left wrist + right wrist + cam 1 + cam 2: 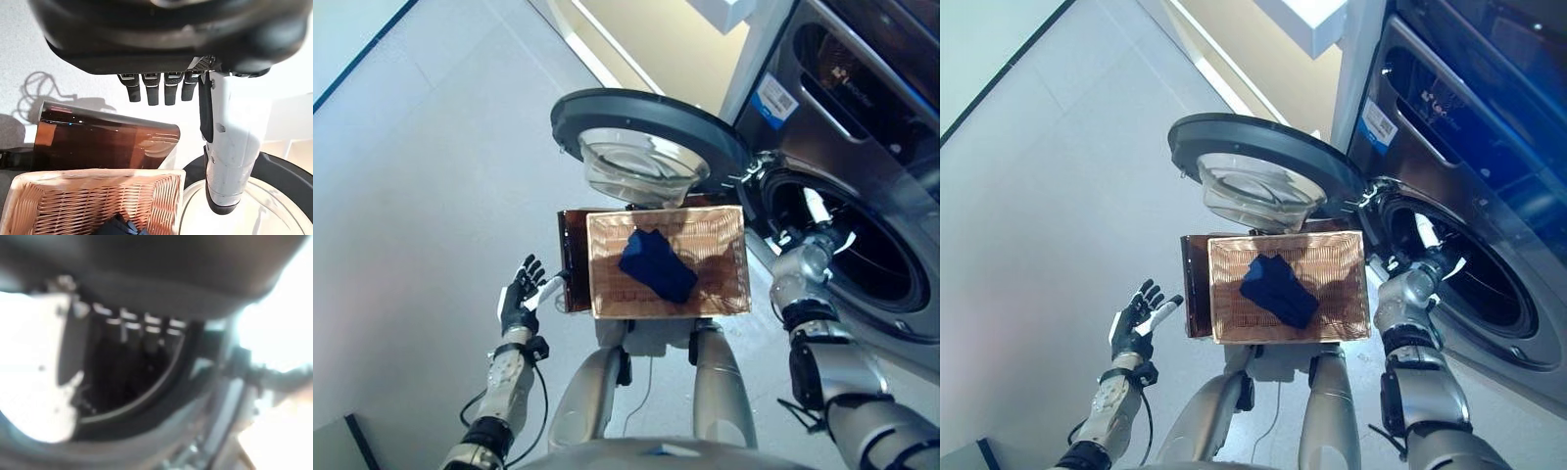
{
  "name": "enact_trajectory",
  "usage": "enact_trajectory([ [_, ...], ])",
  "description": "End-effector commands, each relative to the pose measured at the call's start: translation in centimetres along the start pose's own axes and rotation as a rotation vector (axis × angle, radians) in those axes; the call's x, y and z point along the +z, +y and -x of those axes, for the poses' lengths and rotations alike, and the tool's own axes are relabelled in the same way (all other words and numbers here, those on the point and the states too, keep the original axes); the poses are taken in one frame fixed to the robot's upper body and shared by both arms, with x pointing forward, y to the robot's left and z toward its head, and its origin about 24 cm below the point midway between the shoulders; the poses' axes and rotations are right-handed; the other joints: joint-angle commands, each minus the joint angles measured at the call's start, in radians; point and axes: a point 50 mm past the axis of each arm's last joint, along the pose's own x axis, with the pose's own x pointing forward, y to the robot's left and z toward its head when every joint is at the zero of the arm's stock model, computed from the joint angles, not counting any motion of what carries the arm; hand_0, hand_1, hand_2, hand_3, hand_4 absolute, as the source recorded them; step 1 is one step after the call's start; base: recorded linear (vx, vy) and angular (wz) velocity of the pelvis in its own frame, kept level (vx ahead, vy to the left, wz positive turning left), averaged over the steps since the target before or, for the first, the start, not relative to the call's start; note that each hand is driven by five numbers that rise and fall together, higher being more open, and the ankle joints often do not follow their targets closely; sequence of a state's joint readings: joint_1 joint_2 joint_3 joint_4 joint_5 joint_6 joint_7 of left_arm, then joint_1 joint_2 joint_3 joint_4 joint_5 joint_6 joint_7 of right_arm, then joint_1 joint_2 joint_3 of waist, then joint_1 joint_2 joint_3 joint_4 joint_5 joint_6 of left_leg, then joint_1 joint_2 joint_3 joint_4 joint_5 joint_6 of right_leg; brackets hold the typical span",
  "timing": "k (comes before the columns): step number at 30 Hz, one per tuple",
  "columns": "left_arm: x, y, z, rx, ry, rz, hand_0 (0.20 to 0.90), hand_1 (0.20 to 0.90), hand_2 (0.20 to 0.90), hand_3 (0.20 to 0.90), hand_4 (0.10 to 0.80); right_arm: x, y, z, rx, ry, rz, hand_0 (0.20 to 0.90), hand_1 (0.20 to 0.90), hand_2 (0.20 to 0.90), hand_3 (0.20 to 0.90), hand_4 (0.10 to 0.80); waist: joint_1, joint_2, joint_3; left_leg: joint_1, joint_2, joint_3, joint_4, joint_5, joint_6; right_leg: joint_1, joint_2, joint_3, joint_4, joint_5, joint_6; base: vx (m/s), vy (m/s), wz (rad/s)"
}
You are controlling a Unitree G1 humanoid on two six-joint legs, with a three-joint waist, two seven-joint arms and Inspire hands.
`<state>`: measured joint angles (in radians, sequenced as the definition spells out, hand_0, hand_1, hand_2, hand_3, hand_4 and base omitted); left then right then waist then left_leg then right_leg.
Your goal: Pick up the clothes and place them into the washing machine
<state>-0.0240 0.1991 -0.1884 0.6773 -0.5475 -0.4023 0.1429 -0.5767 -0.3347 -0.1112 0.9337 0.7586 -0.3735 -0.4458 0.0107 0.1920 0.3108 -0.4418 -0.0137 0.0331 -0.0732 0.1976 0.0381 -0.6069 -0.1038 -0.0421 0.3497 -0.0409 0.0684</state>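
fingers of the right hand (1427, 257) sat at the mouth of the washing machine (1489, 284); they were spread. the left hand (520, 297), beside the basket (729, 294), had straight, spread fingers and held nothing. dark blue clothes (656, 264) lay in the basket, just in front of the machine's open door (646, 137). the step looked like a drop-off at the drum; next, a hand would need to reach into the basket for the clothes.

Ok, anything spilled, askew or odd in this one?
Nothing stands out. The dark blue garment lies inside the wicker basket, none on the floor; the washing machine door is open, and the right hand is at the drum opening.
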Motion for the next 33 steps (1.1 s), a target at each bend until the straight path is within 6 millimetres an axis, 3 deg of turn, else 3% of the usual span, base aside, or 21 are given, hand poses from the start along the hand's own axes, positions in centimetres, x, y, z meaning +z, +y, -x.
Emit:
enact_trajectory([
  [1,1.4,1.3,-0.2,0.059,-0.111,-0.019,0.900,0.900,0.900,0.900,0.800,-0.8,1.5,1.9,0.142,-0.087,0.113,0.900,0.900,0.900,0.900,0.800,0.022,-0.046,-0.066,0.048,-0.069,0.015,-0.014,-0.108,-0.026,0.064,0.047,-0.034,-0.172,0.065,-0.041,0.000,0.000,0.00],
  [6,1.5,1.2,-0.3,0.076,-0.119,-0.028,0.900,0.900,0.900,0.900,0.800,-3.0,0.7,3.6,0.149,-0.045,0.132,0.900,0.900,0.900,0.900,0.800,0.012,-0.062,-0.067,0.057,-0.065,0.019,-0.014,-0.110,-0.023,0.082,0.051,-0.037,-0.187,0.068,-0.040,0.000,0.000,0.00],
  [13,1.5,1.4,-0.3,0.095,-0.119,-0.027,0.900,0.900,0.900,0.900,0.800,-4.5,1.3,5.5,0.245,-0.022,0.177,0.900,0.900,0.900,0.900,0.800,0.009,-0.070,-0.069,0.059,-0.062,0.024,-0.014,-0.109,-0.021,0.087,0.055,-0.034,-0.195,0.069,-0.040,0.000,-0.001,-0.01],
  [19,1.8,1.5,-0.4,0.114,-0.140,-0.040,0.900,0.900,0.900,0.900,0.800,-4.2,2.3,7.1,0.375,-0.151,0.410,0.900,0.900,0.900,0.900,0.800,0.005,-0.076,-0.070,0.052,-0.060,0.026,-0.014,-0.105,-0.017,0.081,0.058,-0.030,-0.196,0.075,-0.039,0.000,0.000,0.00],
  [24,2.1,1.7,-0.6,0.131,-0.156,-0.076,0.900,0.900,0.900,0.900,0.800,-3.9,2.3,7.8,0.522,-0.367,0.837,0.900,0.900,0.900,0.900,0.800,0.003,-0.080,-0.066,0.055,-0.061,0.026,-0.012,-0.102,-0.016,0.083,0.057,-0.032,-0.195,0.074,-0.037,0.000,0.000,0.00],
  [25,2.1,1.6,-0.6,0.131,-0.157,-0.075,0.900,0.900,0.900,0.900,0.800,-3.9,2.4,7.8,0.522,-0.368,0.837,0.900,0.900,0.900,0.900,0.800,0.004,-0.080,-0.069,0.051,-0.061,0.027,-0.012,-0.101,-0.016,0.080,0.058,-0.032,-0.197,0.077,-0.037,-0.001,0.001,0.04],
  [27,2.0,1.4,-0.7,0.118,-0.155,-0.081,0.900,0.900,0.900,0.900,0.800,-4.7,2.1,7.7,0.573,-0.418,1.043,0.900,0.900,0.900,0.900,0.800,0.006,-0.081,-0.066,0.056,-0.063,0.021,-0.009,-0.103,-0.015,0.088,0.056,-0.034,-0.198,0.076,-0.036,-0.005,0.002,0.04],
  [28,2.0,1.3,-0.7,0.118,-0.155,-0.081,0.900,0.900,0.900,0.900,0.800,-4.7,2.1,7.6,0.573,-0.418,1.043,0.900,0.900,0.900,0.900,0.800,0.007,-0.081,-0.068,0.053,-0.062,0.022,-0.009,-0.101,-0.015,0.086,0.056,-0.034,-0.201,0.079,-0.036,-0.014,0.010,0.05],
  [29,2.1,1.1,-0.8,0.110,-0.158,-0.083,0.900,0.900,0.900,0.900,0.800,-5.2,2.4,7.8,0.618,-0.470,1.167,0.900,0.900,0.900,0.900,0.800,0.009,-0.081,-0.063,0.056,-0.064,0.021,-0.007,-0.102,-0.015,0.091,0.055,-0.036,-0.203,0.078,-0.036,0.000,0.000,0.00],
  [33,2.3,0.5,-0.9,0.083,-0.168,-0.089,0.900,0.900,0.900,0.900,0.800,-6.7,2.9,7.9,0.692,-0.516,1.357,0.900,0.900,0.900,0.900,0.800,0.018,-0.077,-0.057,0.051,-0.068,0.016,-0.004,-0.102,-0.015,0.093,0.051,-0.038,-0.210,0.083,-0.035,-0.020,0.014,0.06],
])
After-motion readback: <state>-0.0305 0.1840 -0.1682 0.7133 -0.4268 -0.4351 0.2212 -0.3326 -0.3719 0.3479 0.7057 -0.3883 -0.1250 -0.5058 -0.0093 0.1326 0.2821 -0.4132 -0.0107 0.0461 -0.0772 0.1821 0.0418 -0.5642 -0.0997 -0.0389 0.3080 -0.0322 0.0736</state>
